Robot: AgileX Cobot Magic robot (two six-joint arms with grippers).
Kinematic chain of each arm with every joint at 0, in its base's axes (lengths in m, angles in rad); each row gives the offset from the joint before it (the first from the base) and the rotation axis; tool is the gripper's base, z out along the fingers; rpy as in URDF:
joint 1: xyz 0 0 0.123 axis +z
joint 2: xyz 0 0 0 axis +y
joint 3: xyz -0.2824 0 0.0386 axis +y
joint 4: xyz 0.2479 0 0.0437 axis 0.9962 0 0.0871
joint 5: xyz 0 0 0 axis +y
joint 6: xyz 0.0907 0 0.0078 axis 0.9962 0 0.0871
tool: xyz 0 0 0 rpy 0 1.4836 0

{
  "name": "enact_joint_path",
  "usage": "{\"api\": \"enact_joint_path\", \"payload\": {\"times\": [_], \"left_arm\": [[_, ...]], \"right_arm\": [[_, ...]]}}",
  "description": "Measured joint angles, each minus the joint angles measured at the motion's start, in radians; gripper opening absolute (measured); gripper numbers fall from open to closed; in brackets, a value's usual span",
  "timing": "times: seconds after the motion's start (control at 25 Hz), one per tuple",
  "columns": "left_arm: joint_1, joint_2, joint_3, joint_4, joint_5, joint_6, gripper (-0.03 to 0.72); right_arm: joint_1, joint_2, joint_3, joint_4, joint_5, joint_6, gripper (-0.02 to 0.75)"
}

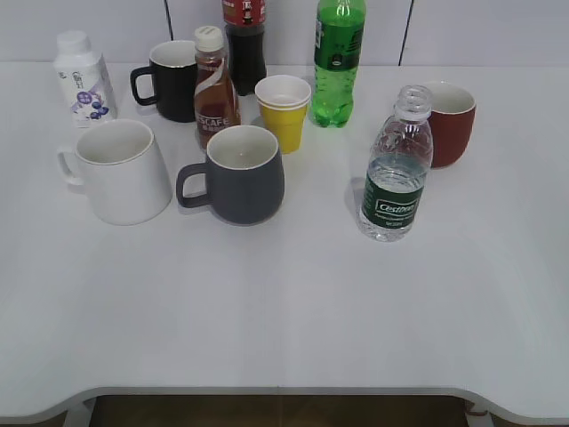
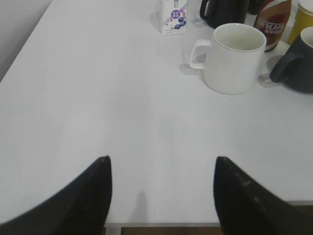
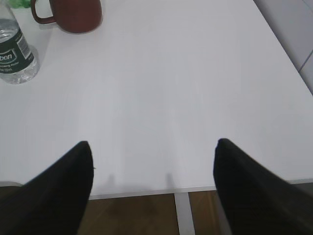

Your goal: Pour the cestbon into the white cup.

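The cestbon (image 1: 396, 169), a small clear ribbed bottle with a dark green label and no cap, stands upright right of centre; it also shows at the top left of the right wrist view (image 3: 13, 51). The white cup (image 1: 120, 171), a large white mug with its handle to the left, stands at the left and is empty; it shows in the left wrist view (image 2: 234, 58). My left gripper (image 2: 161, 164) is open and empty over the table's front edge. My right gripper (image 3: 152, 147) is open and empty over the front edge. Neither gripper shows in the exterior view.
A grey mug (image 1: 240, 173) stands beside the white cup. Behind are a black mug (image 1: 169, 80), a Nescafe bottle (image 1: 214, 87), a yellow paper cup (image 1: 284, 111), a green soda bottle (image 1: 337, 60), a dark cola bottle (image 1: 244, 40), a red mug (image 1: 449, 122) and a small white bottle (image 1: 83, 78).
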Motion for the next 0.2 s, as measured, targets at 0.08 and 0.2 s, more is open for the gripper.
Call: {"api": "enact_joint_path", "payload": {"times": [0.08,0.2], "left_arm": [[0.0,0.0,0.0,0.0,0.0,0.0,0.476],[0.0,0.0,0.0,0.0,0.0,0.0,0.472]], "right_arm": [[0.0,0.0,0.0,0.0,0.0,0.0,0.575],[0.0,0.0,0.0,0.0,0.0,0.0,0.575]]}}
